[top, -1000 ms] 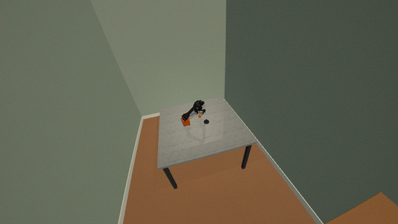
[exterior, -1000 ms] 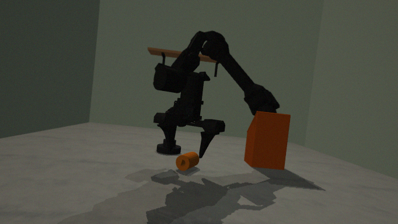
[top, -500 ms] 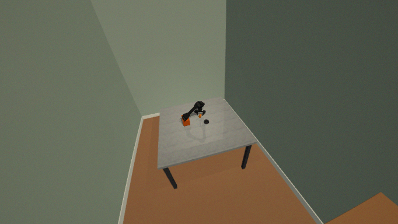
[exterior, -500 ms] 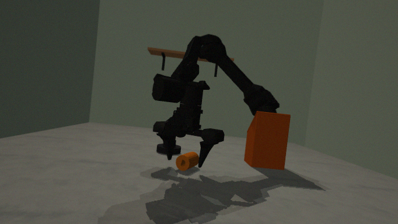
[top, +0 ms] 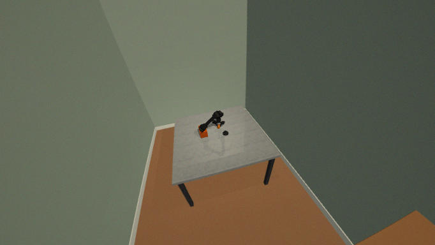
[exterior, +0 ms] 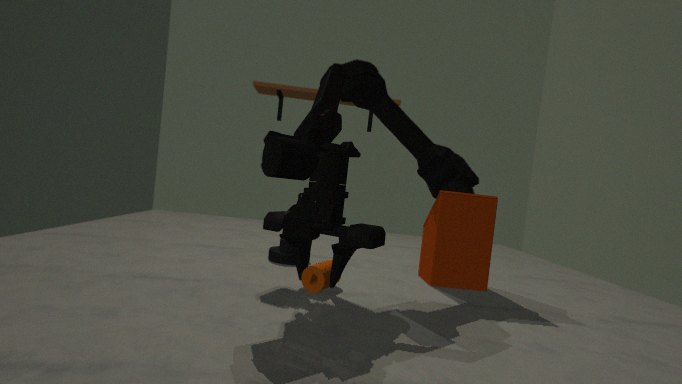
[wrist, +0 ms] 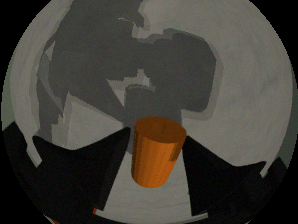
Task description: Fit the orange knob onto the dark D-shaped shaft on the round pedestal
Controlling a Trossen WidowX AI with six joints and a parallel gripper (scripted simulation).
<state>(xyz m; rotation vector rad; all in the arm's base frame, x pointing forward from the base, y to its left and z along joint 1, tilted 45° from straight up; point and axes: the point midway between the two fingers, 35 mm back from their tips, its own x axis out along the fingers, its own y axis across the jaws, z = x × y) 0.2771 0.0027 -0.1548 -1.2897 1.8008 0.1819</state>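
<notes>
Exterior view, left to right: round pedestal [exterior: 282, 254] mostly hidden behind the black gripper [exterior: 320, 270]; gripper low over the grey table [exterior: 125, 280], jaws closed partway with a finger on either side of the orange knob [exterior: 316, 276]. Knob lies on its side on the table, hole end toward the camera; a firm pinch can't be confirmed. Orange base block [exterior: 459, 241] stands well right, carrying the arm [exterior: 400, 127].

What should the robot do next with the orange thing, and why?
Probably squeeze the claw a little more, then lift. The orange knob lies on its side on the table between both fingers, which look only just closed around it. The pedestal stands apart.
</notes>
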